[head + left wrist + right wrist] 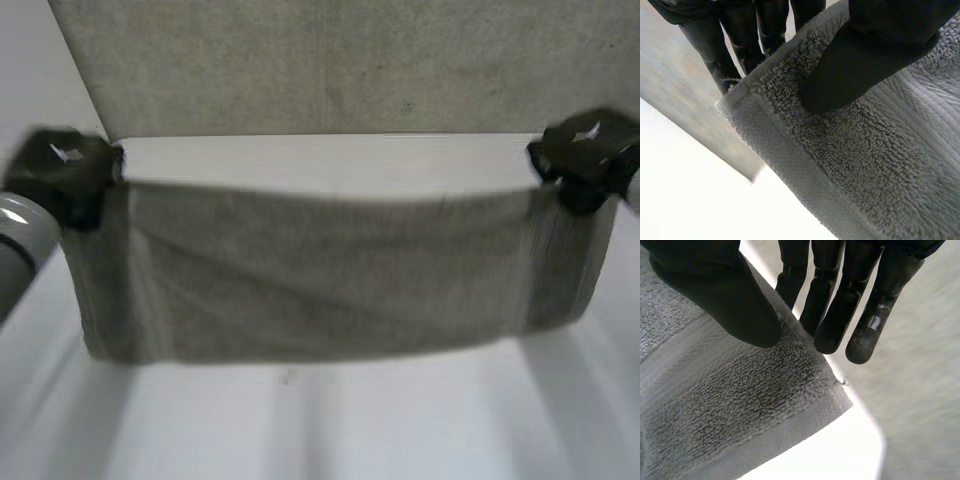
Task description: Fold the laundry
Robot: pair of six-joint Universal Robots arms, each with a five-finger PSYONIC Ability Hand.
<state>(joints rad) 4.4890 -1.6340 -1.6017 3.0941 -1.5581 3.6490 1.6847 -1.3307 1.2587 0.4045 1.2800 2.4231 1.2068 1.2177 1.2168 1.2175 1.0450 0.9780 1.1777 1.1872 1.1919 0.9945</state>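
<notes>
A grey terry towel [330, 270] hangs stretched between my two hands above the white table [320, 430], with its lower edge near the table. My left hand [65, 170] holds the towel's upper left corner. In the left wrist view its thumb [865, 55] presses the towel [880, 165] against the fingers [715, 55] behind the hem. My right hand [590, 155] holds the upper right corner. There the thumb [725, 295] lies on the towel [740, 405], with the fingers [830, 310] behind the corner's edge.
A wide grey concrete surface [330, 60] shows behind the table, beyond a bare white strip [320, 160]. It is not part of the towel. My left arm [15, 240] comes in low beside the towel.
</notes>
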